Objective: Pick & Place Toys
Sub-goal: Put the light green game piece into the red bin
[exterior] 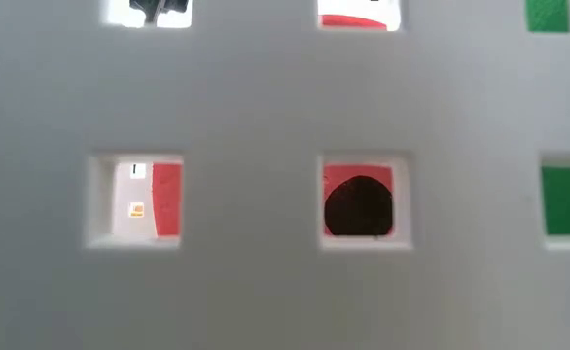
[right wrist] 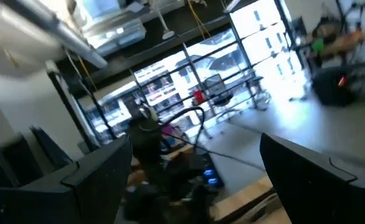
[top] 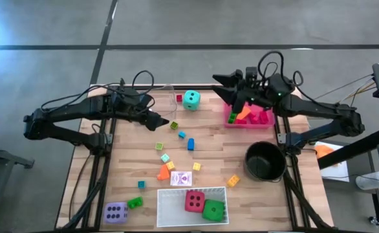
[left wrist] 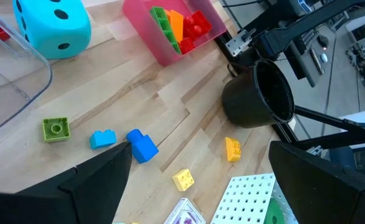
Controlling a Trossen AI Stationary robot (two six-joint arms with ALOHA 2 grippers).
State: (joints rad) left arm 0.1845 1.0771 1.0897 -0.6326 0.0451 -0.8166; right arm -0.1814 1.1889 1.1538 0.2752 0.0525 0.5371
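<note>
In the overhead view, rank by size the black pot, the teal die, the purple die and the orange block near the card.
1. black pot
2. teal die and purple die, which look alike
3. orange block

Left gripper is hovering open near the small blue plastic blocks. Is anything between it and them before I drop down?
Nothing visible. The open left gripper looks down on bare wooden table, with the darker blue plastic block and the lighter blue block lying loose just ahead. The green square block sits off to one side, apart.

Both tools (top: 165,122) (top: 223,80) open, raised.
</note>
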